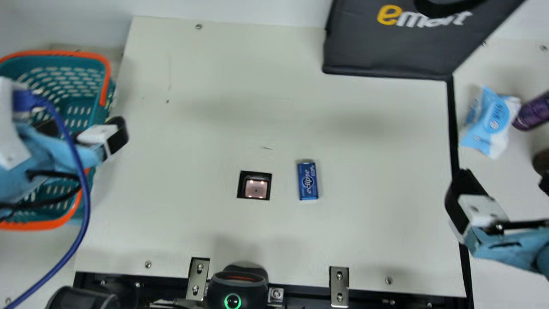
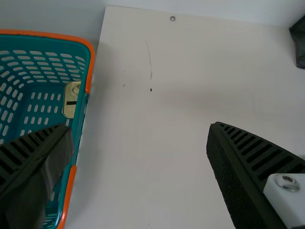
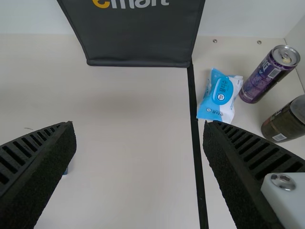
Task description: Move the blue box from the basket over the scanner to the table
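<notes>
The blue box [image 1: 308, 180] lies flat on the cream table [image 1: 364, 240], to the right of the square scanner window [image 1: 256, 189] and apart from it. My left gripper [image 1: 83, 131] is open over the right side of the teal basket [image 1: 79, 112]. On the table's right side, my right gripper [image 1: 502, 189] stands open, away from the box. The left wrist view has my left gripper [image 2: 140, 137] with wide-parted fingers, one over the basket [image 2: 43, 102]. In the right wrist view, nothing is between the fingers of my right gripper [image 3: 139, 132]; one finger mostly hides the blue box [image 3: 66, 171].
A dark bag [image 1: 386, 47] stands at the back right. Beyond the black strip lie a blue-and-white packet [image 1: 493, 122], a purple can [image 1: 533, 112] and a dark jar [image 3: 287, 120]. A black device with a green ring [image 1: 238, 281] sits at the front edge.
</notes>
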Available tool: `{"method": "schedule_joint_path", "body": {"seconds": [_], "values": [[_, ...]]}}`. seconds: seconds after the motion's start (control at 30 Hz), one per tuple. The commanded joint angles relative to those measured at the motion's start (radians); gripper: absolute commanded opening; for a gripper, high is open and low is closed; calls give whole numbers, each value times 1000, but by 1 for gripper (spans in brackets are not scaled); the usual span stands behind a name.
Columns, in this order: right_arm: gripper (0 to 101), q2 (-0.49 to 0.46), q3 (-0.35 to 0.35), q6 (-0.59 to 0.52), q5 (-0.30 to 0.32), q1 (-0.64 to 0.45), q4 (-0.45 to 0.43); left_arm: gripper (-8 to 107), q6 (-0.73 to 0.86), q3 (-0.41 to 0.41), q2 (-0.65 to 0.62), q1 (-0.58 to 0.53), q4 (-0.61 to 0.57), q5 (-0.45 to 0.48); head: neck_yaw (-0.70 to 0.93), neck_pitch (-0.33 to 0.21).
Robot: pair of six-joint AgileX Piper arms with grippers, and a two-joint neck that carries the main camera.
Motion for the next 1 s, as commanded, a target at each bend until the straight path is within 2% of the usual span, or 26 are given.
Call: {"method": "schedule_joint_path", "body": {"seconds": [0.0, 0.2, 0.6, 0.77, 0.97], "values": [[95, 0, 0, 0, 0, 0, 0, 90, 0, 0, 0, 0, 0, 0, -26, -30], [95, 30, -4, -16, -3, 36, -3, 90, 0, 0, 0, 0, 0, 0, -26, -30], [95, 202, -1, -91, -9, 232, 48, 90, 0, 0, 0, 0, 0, 0, -26, -30], [95, 287, 5, -55, -24, 313, 57, 90, 0, 0, 0, 0, 0, 0, -26, -30], [95, 398, 2, 64, -51, 413, 30, 90, 0, 0, 0, 0, 0, 0, -26, -30]]}}
